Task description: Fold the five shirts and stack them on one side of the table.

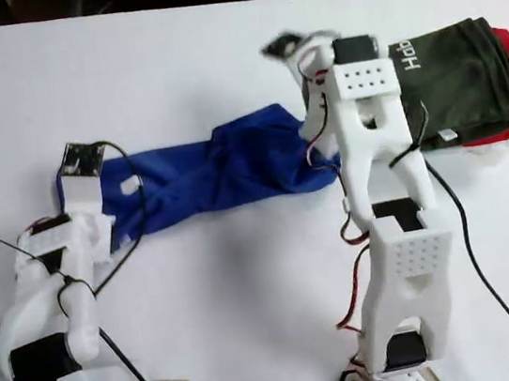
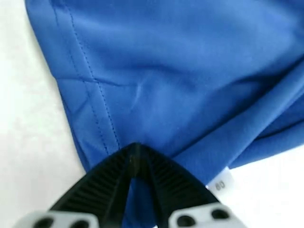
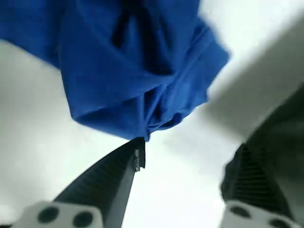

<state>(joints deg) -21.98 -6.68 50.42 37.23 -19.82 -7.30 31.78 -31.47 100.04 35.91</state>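
High view: blue shirt (image 1: 223,171) strung out across mid-table, unfolded; folded stack (image 1: 457,77) at right edge | L gripper (image 2: 135,154) clamped tight on shirt hem | R gripper (image 3: 190,152) gaping, holding nothing, cloth bunched just off one tip | I reckon: fold step on; next R needs to close on that bunch

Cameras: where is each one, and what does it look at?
High view: above the table, looking down on left arm, right arm, blue shirt and shirt stack.
Left wrist view: on its arm, facing the left end effector shut on the shirt.
Right wrist view: on its arm, facing the open right end effector at the shirt's end.
Shared: all three show the blue shirt.
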